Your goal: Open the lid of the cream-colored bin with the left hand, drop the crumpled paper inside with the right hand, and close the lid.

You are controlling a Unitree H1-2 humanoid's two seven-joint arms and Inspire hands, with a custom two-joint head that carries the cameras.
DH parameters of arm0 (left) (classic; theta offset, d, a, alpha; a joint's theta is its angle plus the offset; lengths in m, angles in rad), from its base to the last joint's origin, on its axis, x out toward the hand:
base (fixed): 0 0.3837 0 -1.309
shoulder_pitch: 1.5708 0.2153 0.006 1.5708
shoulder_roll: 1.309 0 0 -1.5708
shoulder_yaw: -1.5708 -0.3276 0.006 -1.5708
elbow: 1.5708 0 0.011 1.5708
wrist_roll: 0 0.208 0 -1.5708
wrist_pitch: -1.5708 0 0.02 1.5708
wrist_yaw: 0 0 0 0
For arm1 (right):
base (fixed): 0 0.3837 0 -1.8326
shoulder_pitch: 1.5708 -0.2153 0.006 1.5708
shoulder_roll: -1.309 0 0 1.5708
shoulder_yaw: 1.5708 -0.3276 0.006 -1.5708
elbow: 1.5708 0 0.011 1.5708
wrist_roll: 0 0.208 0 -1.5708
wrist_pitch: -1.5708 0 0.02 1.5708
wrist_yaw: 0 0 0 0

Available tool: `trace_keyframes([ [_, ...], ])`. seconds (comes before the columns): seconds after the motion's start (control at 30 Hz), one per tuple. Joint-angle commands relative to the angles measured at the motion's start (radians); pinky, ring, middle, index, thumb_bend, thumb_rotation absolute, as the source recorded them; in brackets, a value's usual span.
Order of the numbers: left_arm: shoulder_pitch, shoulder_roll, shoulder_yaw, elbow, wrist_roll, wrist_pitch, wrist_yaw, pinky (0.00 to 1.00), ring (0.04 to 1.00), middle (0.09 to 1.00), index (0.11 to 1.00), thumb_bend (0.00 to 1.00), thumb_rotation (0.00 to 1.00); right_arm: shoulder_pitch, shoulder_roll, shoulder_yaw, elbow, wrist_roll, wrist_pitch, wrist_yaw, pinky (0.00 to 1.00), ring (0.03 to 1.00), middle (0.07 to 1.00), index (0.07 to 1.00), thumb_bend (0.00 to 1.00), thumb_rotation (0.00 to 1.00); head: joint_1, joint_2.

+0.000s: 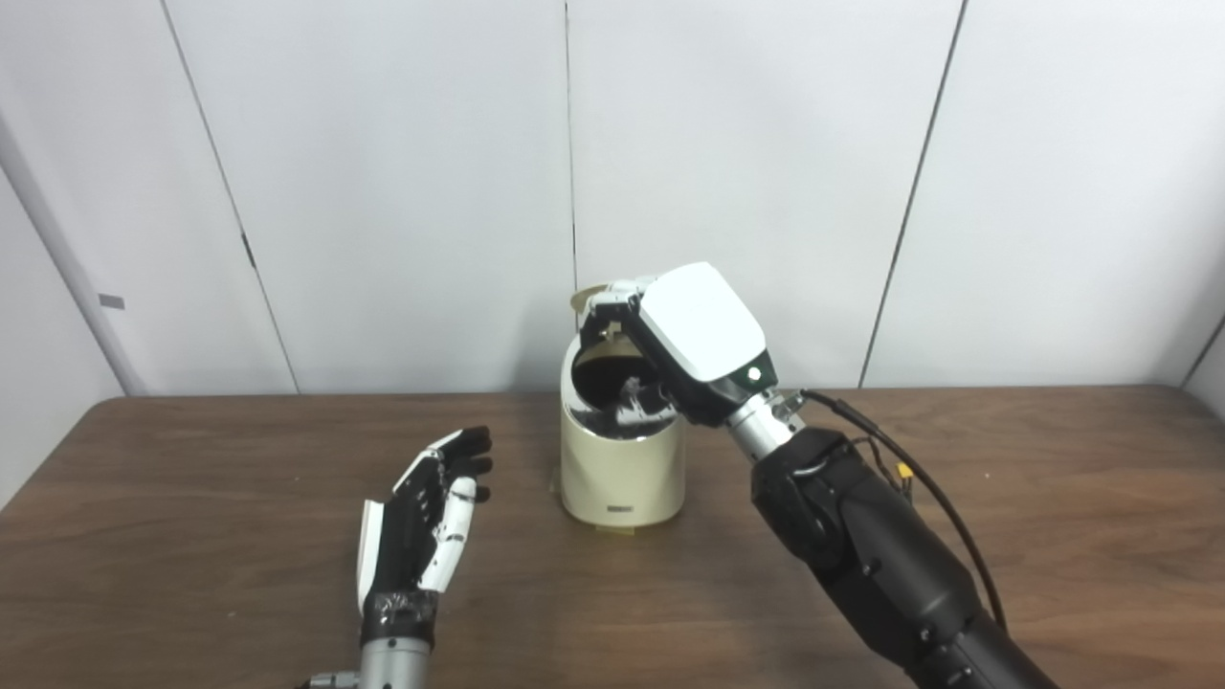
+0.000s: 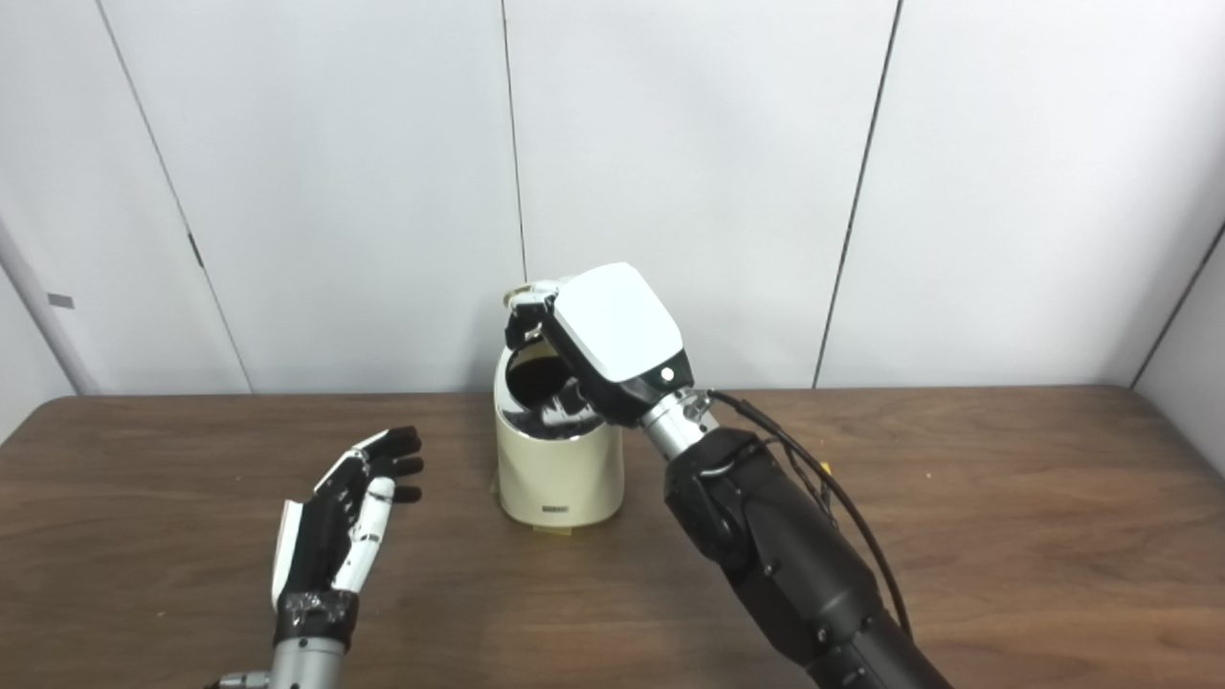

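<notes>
We judged the task about half done: the lid (image 1: 586,296) of the cream-colored bin (image 1: 622,476) stood raised at the back, and our right hand (image 1: 670,335) hung over the mouth. We could not tell whether it gripped the crumpled paper (something pale showed inside the bin). Our left hand (image 1: 426,517) hovered part open above the surface (image 1: 191,536), well apart, holding nothing. Closing remained.

White panelled wall (image 1: 746,144), dark wooden table (image 1: 1053,498), even light
</notes>
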Motion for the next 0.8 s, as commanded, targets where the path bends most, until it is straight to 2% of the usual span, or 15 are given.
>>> trace_keyframes([
  [0.0, -0.025, -0.001, -0.002, -0.025, 0.008, -0.022, 0.008, 0.64, 0.740, 0.768, 0.775, 0.29, 0.70, -0.031, 0.002, -0.023, -0.028, 0.018, -0.018, -0.048, 0.36, 0.459, 0.556, 0.442, 0.51, 0.00, -0.001, 0.002],
  [0.17, -0.027, -0.001, 0.000, -0.020, 0.012, -0.026, 0.011, 0.64, 0.735, 0.764, 0.772, 0.28, 0.69, -0.011, 0.013, -0.047, -0.059, 0.011, -0.008, -0.098, 0.33, 0.432, 0.554, 0.459, 0.51, 0.00, -0.001, 0.001],
  [0.27, -0.028, -0.001, 0.001, -0.019, 0.014, -0.027, 0.014, 0.64, 0.737, 0.763, 0.773, 0.28, 0.68, 0.016, 0.021, -0.072, -0.097, 0.046, -0.028, -0.115, 0.26, 0.389, 0.534, 0.466, 0.51, 0.00, -0.003, 0.001],
  [0.3, -0.029, -0.001, 0.001, -0.019, 0.016, -0.027, 0.015, 0.64, 0.736, 0.762, 0.771, 0.28, 0.69, 0.025, 0.022, -0.080, -0.109, 0.061, -0.037, -0.117, 0.26, 0.393, 0.551, 0.478, 0.50, 0.09, -0.006, 0.000],
  [0.33, -0.029, -0.001, 0.002, -0.020, 0.017, -0.026, 0.016, 0.64, 0.735, 0.762, 0.771, 0.28, 0.69, 0.037, 0.021, -0.088, -0.126, 0.076, -0.045, -0.117, 0.26, 0.395, 0.557, 0.482, 0.50, 0.12, -0.009, -0.001],
  [0.4, -0.030, 0.001, 0.003, -0.020, 0.012, -0.028, 0.015, 0.64, 0.736, 0.762, 0.771, 0.28, 0.69, 0.069, 0.025, -0.109, -0.171, 0.110, -0.031, -0.091, 0.28, 0.405, 0.564, 0.487, 0.49, 0.14, -0.013, -0.001],
  [0.47, -0.031, 0.004, 0.005, -0.021, 0.009, -0.030, 0.014, 0.64, 0.737, 0.766, 0.774, 0.27, 0.69, 0.101, 0.032, -0.137, -0.202, 0.158, -0.035, -0.087, 0.22, 0.332, 0.559, 0.490, 0.48, 0.15, -0.015, 0.000],
  [0.5, -0.031, 0.006, 0.007, -0.020, 0.008, -0.032, 0.013, 0.64, 0.737, 0.767, 0.775, 0.27, 0.69, 0.114, 0.033, -0.150, -0.205, 0.186, -0.053, -0.096, 0.22, 0.331, 0.550, 0.491, 0.48, 0.15, -0.015, 0.000],
  [0.6, -0.031, 0.010, 0.008, -0.019, 0.007, -0.037, 0.012, 0.64, 0.739, 0.770, 0.778, 0.28, 0.70, 0.151, 0.040, -0.192, -0.192, 0.259, -0.109, -0.134, 0.35, 0.449, 0.531, 0.490, 0.48, 0.16, -0.025, -0.002],
  [0.67, -0.030, 0.012, 0.008, -0.019, 0.005, -0.038, 0.011, 0.65, 0.742, 0.771, 0.780, 0.29, 0.71, 0.184, 0.045, -0.217, -0.183, 0.314, -0.135, -0.137, 0.45, 0.559, 0.564, 0.491, 0.48, 0.16, -0.029, -0.003],
  [0.7, -0.030, 0.013, 0.008, -0.020, 0.001, -0.039, 0.009, 0.65, 0.743, 0.771, 0.780, 0.29, 0.71, 0.203, 0.042, -0.226, -0.176, 0.341, -0.157, -0.138, 0.47, 0.582, 0.581, 0.491, 0.49, 0.16, -0.029, -0.003],
  [0.77, -0.030, 0.015, 0.009, -0.020, -0.007, -0.039, 0.006, 0.66, 0.743, 0.771, 0.781, 0.28, 0.70, 0.236, 0.029, -0.235, -0.163, 0.381, -0.202, -0.131, 0.47, 0.559, 0.596, 0.492, 0.49, 0.16, -0.028, -0.002],
])
